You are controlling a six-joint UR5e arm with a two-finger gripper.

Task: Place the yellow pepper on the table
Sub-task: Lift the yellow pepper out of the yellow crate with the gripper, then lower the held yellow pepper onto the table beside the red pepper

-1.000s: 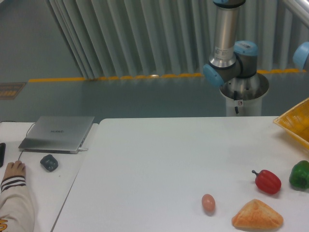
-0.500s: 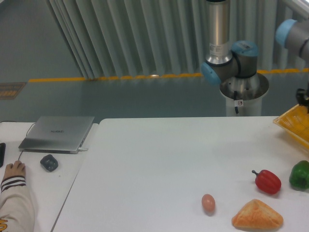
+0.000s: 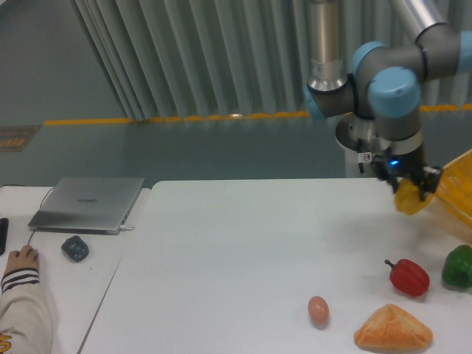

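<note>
The gripper [image 3: 410, 186] has swung in, clenched on the yellow pepper [image 3: 408, 200], now airborne above the bench [image 3: 243, 251]; lowering remains.

wall [image 3: 184, 51]: grey ribbed panels | floor [image 3: 147, 151]: grey | floor stripe [image 3: 147, 119]: yellow

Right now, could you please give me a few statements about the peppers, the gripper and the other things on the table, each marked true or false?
1. The gripper holds the yellow pepper above the table. True.
2. The red pepper lies inside the yellow basket. False: it lies on the table.
3. The egg sits left of the bread. True.
4. The green pepper is in the gripper. False: it rests on the table near the right edge.
5. The laptop stands open. False: its lid is closed.
</note>
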